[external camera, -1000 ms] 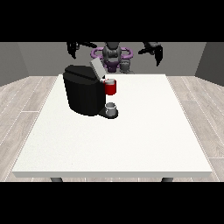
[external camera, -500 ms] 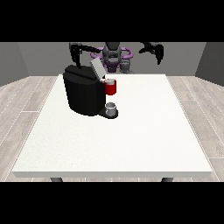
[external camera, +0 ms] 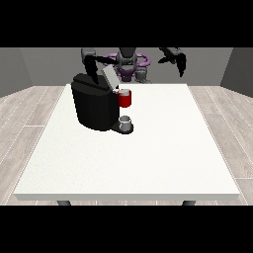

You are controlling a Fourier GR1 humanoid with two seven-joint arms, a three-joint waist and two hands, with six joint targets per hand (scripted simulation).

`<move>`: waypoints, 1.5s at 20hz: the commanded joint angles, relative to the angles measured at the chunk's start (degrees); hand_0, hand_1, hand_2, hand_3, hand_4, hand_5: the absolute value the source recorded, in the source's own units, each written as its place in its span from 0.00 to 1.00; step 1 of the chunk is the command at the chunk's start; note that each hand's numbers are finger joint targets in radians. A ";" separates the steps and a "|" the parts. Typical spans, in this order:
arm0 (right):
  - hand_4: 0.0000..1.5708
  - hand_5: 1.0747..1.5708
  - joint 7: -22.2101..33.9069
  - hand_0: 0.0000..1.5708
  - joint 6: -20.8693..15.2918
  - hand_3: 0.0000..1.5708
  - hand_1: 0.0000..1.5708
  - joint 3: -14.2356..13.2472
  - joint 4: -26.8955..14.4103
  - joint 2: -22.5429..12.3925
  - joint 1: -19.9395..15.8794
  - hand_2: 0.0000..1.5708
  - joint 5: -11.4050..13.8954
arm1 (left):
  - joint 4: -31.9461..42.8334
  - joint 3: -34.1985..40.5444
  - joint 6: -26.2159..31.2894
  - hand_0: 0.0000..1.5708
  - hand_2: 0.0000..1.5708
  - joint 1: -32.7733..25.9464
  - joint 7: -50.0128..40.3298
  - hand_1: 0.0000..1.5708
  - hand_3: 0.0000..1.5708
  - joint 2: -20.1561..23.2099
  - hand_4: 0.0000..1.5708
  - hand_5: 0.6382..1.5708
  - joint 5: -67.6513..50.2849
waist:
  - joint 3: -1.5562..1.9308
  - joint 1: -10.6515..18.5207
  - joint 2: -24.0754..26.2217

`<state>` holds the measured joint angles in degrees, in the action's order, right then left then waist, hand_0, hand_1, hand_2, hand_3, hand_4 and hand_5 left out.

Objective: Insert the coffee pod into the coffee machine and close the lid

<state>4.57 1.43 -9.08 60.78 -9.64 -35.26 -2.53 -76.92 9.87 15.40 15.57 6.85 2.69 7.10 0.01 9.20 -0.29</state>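
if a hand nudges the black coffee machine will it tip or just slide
Probably slide: the coffee machine looks squat and wide-based on the flat table. Its raised lid likely swings first. The small cup below would topple sooner.

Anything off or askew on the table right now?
Nothing spilled or toppled. The black coffee machine stands upright on the white table with its grey lid raised, a red part at its front and a small grey cup upright on its base.
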 commanded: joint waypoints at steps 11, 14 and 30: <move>0.08 1.00 0.73 0.00 -0.52 0.00 0.00 3.44 -2.39 0.99 -7.30 0.00 2.82 | -2.92 -0.46 -3.21 0.00 0.00 -2.90 -1.52 0.00 0.00 2.07 0.22 1.00 0.48 | -0.02 -1.55 -2.40; 0.10 1.00 -0.10 0.00 1.31 0.00 0.00 3.25 -3.62 -0.17 -10.25 0.00 2.66 | -4.90 -0.65 -2.23 0.00 0.00 -0.78 -3.34 0.00 0.00 2.05 0.24 1.00 -1.12 | -0.01 0.21 -3.68; 0.05 1.00 4.08 0.00 -3.77 0.00 0.00 9.62 -3.42 3.50 -22.32 0.00 11.04 | -1.14 -1.31 -0.86 0.00 0.00 -1.86 3.64 0.00 0.00 3.02 0.25 1.00 -0.84 | -0.06 4.05 -6.94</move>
<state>6.34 -1.72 -0.98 56.91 -7.07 -52.81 6.75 -80.90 7.40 14.06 14.41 6.13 4.85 6.74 0.04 12.97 -6.07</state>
